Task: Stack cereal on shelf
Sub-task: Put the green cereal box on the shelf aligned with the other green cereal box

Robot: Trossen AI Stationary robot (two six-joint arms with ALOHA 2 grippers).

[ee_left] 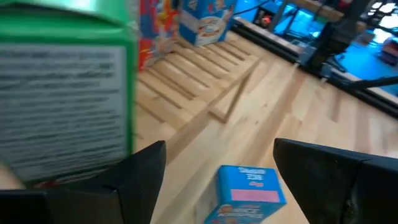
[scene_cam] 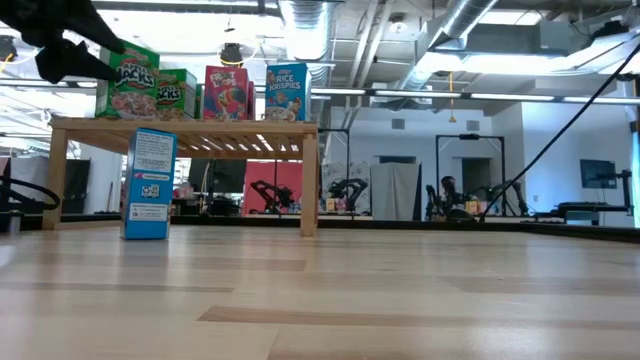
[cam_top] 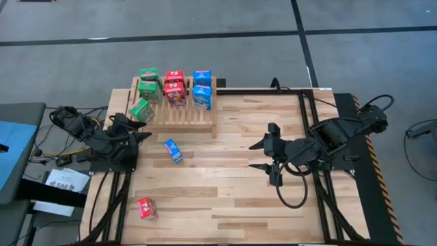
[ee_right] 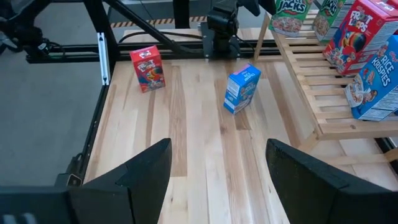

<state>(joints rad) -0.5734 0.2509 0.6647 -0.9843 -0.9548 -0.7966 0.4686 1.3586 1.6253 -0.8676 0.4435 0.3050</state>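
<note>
The wooden rack (cam_top: 179,113) stands at the table's far left. Two green, two red and two blue cereal boxes stand on its far part. A third green box (cam_top: 141,109) sits tilted on the rack's near left corner and looms large in the left wrist view (ee_left: 62,93). My left gripper (cam_top: 145,128) is open, just near of that box, which stands beside one finger (ee_left: 140,171), outside the gap. A blue box (cam_top: 173,150) and a red box (cam_top: 146,208) stand on the table. My right gripper (cam_top: 268,156) hovers open over the table's middle right. My left gripper is open, with the green box's side (ee_left: 127,124) close by the outer side of one finger. I cannot tell whether they touch. The box rests on the rack's slats, not between the fingers.
The blue box (ee_left: 249,193) stands on the table below my left gripper's open gap. In the right wrist view the blue box (ee_right: 241,89) and the red box (ee_right: 147,67) stand on bare planks. A black frame (cam_top: 307,102) runs along the table's far and right sides.
</note>
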